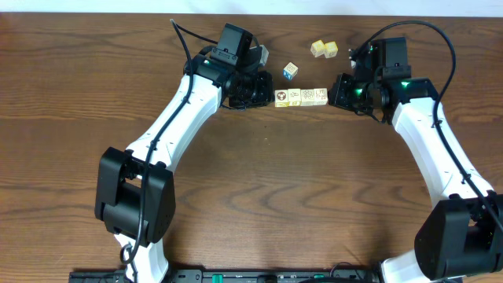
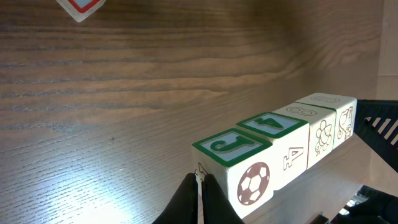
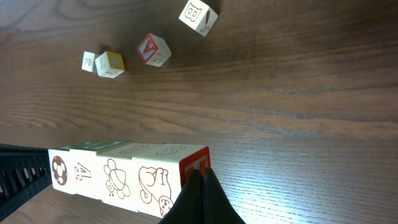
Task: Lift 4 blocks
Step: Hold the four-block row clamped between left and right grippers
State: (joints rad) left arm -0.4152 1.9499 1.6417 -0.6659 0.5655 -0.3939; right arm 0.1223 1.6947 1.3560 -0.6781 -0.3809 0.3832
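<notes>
From the left: left gripper (image 1: 268,95), fingers closed flat together with nothing between them, tips butted against the football-marked end of the row. Next, mid-table between the two arms: the four blocks (image 1: 301,97), cream cubes set face to face in one straight line, each touching its neighbour. Clear of the table (image 1: 251,196), not resting on it. At the right end: right gripper (image 1: 338,92), likewise closed on nothing, tips pressed to the opposite end face.

Probably light, rigid and smooth-sided. Held by end pressure alone, so likely to buckle at a middle joint or slip out if the squeeze eases or the arms drift out of line. Best contact: centre of each end face, pushing straight along the row, with both arms rising level and together.

Counted, left to right along the far side: one pale cube (image 1: 262,54) by the left arm's wrist, one blue-sided cube (image 1: 291,71), two yellow cubes (image 1: 323,49) side by side. With the four in the row, eight cubes in all.
</notes>
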